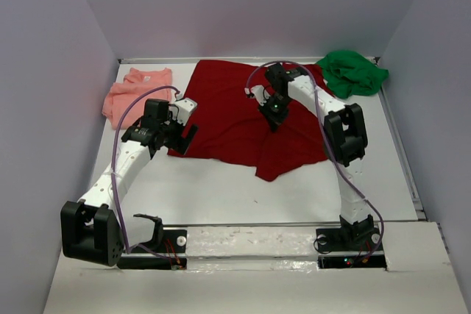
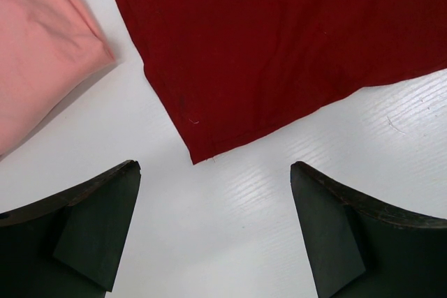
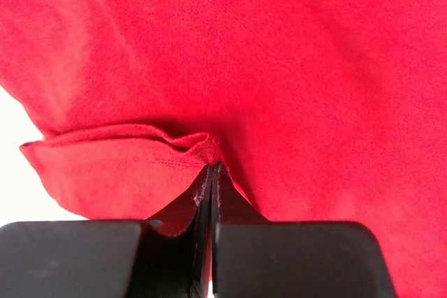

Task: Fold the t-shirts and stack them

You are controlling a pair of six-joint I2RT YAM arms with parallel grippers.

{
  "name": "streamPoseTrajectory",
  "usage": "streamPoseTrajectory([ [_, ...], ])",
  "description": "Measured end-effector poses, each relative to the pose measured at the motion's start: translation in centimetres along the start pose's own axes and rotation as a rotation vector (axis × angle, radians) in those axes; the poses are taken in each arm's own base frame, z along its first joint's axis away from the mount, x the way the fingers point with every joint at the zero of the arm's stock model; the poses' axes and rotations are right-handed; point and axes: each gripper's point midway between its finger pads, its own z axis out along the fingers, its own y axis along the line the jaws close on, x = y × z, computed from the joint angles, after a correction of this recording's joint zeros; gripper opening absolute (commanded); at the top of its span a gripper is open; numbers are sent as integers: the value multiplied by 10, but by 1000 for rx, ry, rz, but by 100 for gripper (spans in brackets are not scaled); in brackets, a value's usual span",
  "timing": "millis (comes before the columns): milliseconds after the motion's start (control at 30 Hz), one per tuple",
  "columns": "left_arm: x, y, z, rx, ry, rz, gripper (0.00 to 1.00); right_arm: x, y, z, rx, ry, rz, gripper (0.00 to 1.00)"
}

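Observation:
The dark red t-shirt (image 1: 235,119) lies spread across the middle of the table, with part folded toward the front. My right gripper (image 1: 274,117) is shut on a pinch of its cloth near a hem; in the right wrist view (image 3: 213,162) the jaws are closed on the dark red cloth (image 3: 279,54). My left gripper (image 1: 184,137) is open and empty above the table just off the shirt's front left corner (image 2: 199,151). The salmon pink t-shirt (image 1: 136,92) lies at the back left, also in the left wrist view (image 2: 42,54). The bright green t-shirt (image 1: 352,73) lies crumpled at the back right.
White table (image 1: 221,196) enclosed by grey walls on three sides. A raised white strip (image 1: 250,240) runs along the near edge by the arm bases. A purple cable loops over each arm.

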Motion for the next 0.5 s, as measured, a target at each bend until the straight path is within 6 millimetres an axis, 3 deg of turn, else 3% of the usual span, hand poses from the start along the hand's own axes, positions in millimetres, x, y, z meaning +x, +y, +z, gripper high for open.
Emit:
streamPoseTrajectory([
  [267, -1, -1, 0, 3, -1, 4, 99, -14, 2, -51, 98, -86, -36, 0],
  [500, -1, -3, 0, 1, 2, 28, 99, -10, -2, -56, 132, -75, -35, 0],
])
